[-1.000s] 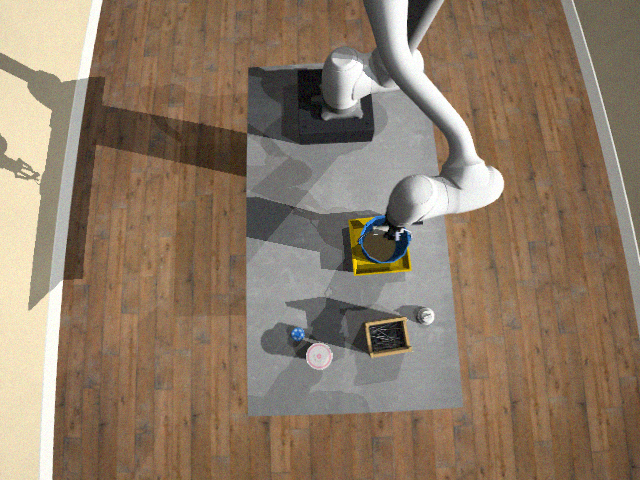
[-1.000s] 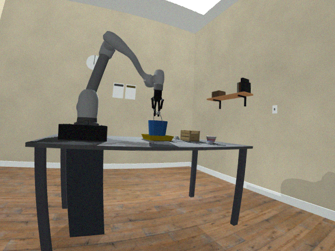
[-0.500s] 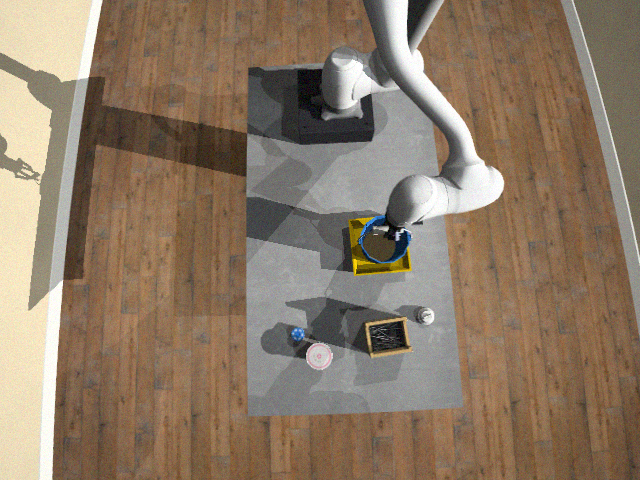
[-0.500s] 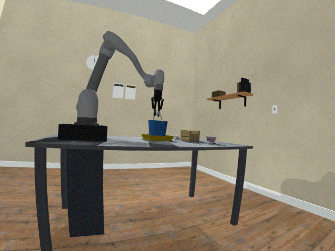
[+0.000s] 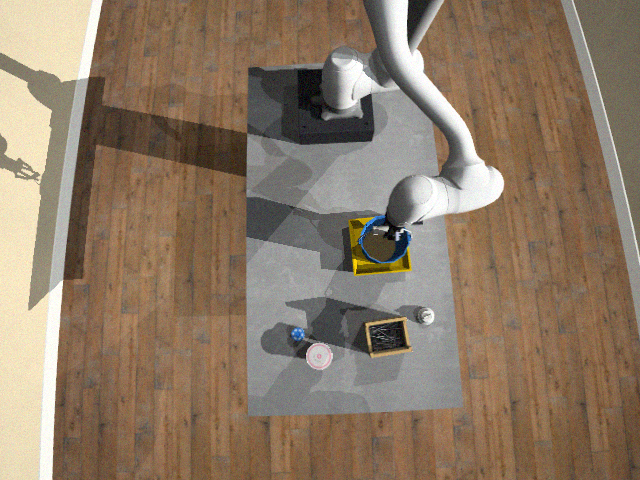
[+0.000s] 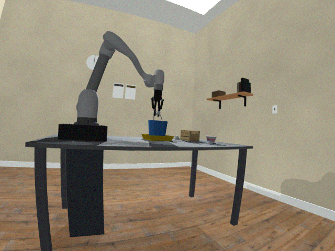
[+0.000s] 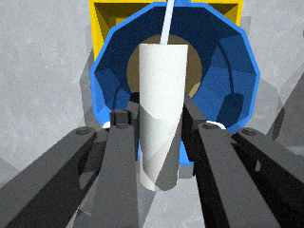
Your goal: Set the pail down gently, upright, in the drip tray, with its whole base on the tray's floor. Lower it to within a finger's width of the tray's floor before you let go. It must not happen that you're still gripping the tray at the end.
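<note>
A blue pail [image 5: 385, 245] hangs upright by its wire handle over the yellow drip tray [image 5: 379, 254]. My gripper [image 6: 157, 111] is shut on the white grip of the pail's handle [image 7: 161, 114], straight above the pail. In the side view the pail [image 6: 157, 127] has its base down at the rim of the tray [image 6: 157, 137]; whether it touches the tray's floor is hidden by the rim. In the wrist view the pail [image 7: 176, 81] has a brown floor, and the tray's yellow corner [image 7: 102, 14] shows beyond it.
A wooden crate of dark rods [image 5: 388, 336], a small white pot [image 5: 424, 315], a pink-and-white round tub [image 5: 318, 355] and a small blue ball [image 5: 296, 334] lie on the grey mat nearer the front. The arm's black base [image 5: 330, 111] stands at the far end.
</note>
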Robot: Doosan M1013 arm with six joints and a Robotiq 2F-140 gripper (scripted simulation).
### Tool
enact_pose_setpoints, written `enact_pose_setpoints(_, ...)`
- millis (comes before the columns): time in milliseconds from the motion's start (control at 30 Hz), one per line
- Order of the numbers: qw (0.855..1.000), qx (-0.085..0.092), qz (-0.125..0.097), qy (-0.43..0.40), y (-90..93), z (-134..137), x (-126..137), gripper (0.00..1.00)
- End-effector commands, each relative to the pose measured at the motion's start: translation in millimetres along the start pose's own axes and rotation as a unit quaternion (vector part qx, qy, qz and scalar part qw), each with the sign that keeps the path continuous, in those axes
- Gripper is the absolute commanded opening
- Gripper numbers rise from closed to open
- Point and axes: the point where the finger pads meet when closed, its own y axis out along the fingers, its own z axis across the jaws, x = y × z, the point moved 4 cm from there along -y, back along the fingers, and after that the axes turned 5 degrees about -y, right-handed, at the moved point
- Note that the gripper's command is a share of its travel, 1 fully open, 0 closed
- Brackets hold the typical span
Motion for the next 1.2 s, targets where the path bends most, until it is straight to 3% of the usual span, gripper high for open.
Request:
enact_pose_setpoints(0, 1.000, 0.000, 0.002, 0.001, 1.7, 0.7, -2.6, 0.10)
enact_pose_setpoints(367, 1.000, 0.000, 0.002, 0.001, 1.7, 0.7, -2.6, 0.10)
enact_pose_setpoints(400, 1.000, 0.000, 0.002, 0.001, 1.7, 0.7, -2.6, 1.00)
enact_pose_setpoints(1167, 1.000, 0.000, 0.002, 0.001, 1.7, 0.6, -2.6, 1.00)
